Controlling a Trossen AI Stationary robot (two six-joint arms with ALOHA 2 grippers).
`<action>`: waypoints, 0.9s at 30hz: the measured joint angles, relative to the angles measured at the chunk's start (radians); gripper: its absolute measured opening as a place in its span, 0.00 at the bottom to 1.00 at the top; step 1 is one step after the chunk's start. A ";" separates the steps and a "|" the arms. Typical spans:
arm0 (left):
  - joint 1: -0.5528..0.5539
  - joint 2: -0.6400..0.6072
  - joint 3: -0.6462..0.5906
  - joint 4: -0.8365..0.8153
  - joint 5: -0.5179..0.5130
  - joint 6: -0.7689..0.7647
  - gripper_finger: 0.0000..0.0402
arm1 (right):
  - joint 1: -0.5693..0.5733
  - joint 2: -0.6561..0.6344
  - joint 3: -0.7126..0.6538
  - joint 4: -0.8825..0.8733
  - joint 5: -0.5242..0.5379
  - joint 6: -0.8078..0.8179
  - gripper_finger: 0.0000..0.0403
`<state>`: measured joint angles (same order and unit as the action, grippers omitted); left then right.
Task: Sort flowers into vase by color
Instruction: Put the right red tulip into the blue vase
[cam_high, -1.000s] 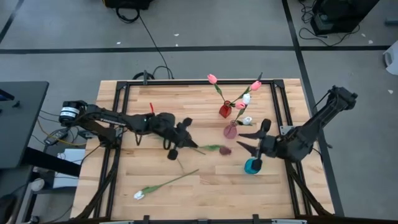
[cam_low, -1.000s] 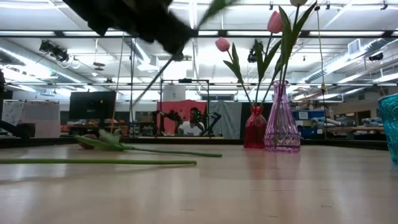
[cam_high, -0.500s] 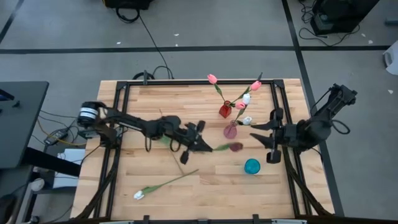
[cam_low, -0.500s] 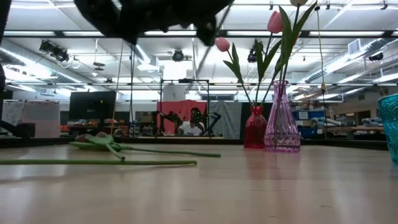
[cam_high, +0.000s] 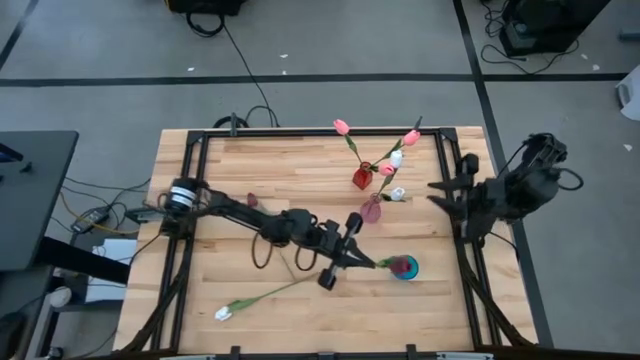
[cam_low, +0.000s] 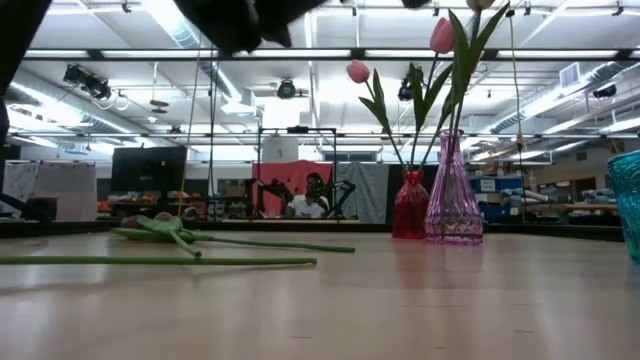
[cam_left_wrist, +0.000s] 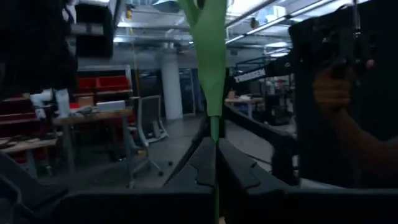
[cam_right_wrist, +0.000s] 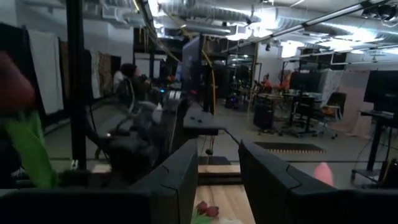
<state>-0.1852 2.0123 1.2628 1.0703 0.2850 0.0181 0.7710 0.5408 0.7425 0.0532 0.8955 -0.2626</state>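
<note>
My left gripper (cam_high: 345, 257) reaches across the table's middle and is shut on a maroon tulip (cam_high: 403, 265), whose head hangs over the teal vase (cam_high: 406, 270). In the left wrist view its green stem and leaf (cam_left_wrist: 211, 56) rise from between the fingers. My right gripper (cam_high: 447, 196) is open at the table's right edge, touching nothing. A white tulip (cam_high: 225, 312) lies flat near the near edge. A red vase (cam_high: 361, 178) holds a pink tulip (cam_high: 341, 126). A pink glass vase (cam_high: 371, 210) holds pink and white heads. My left gripper pinches the maroon tulip's thin green stem (cam_left_wrist: 215, 134) between its two fingers, coming from the table's left. The flower is lifted clear and sticks out ahead of the fingers toward the right, its head (cam_high: 403, 265) above the teal vase's mouth.
The low view shows another flower with leaves (cam_low: 165, 230) lying on the wood behind the white tulip's long stem (cam_low: 160, 260). The red vase (cam_low: 410, 205) and pink vase (cam_low: 453, 190) stand close together toward the far right. A person sits in the room beyond the table.
My left gripper has carried the maroon tulip from the table's middle toward the right and near edge, until its head is over the teal vase. My right gripper has drawn back from beside the teal vase toward the right and far edge, staying open.
</note>
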 joint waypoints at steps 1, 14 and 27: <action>0.000 0.027 0.016 0.018 0.000 0.000 0.02 | 0.001 -0.019 0.000 -0.018 0.001 0.003 0.32; 0.003 0.304 0.345 0.103 -0.004 0.104 0.02 | 0.001 -0.077 0.000 -0.129 0.015 0.098 0.32; 0.060 0.545 0.626 0.261 -0.022 -0.105 0.02 | 0.001 -0.077 0.000 -0.141 0.086 0.095 0.32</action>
<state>-0.1253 2.5569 1.8886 1.3308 0.2628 -0.0874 0.7719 0.4641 0.7429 -0.0882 0.9814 -0.1673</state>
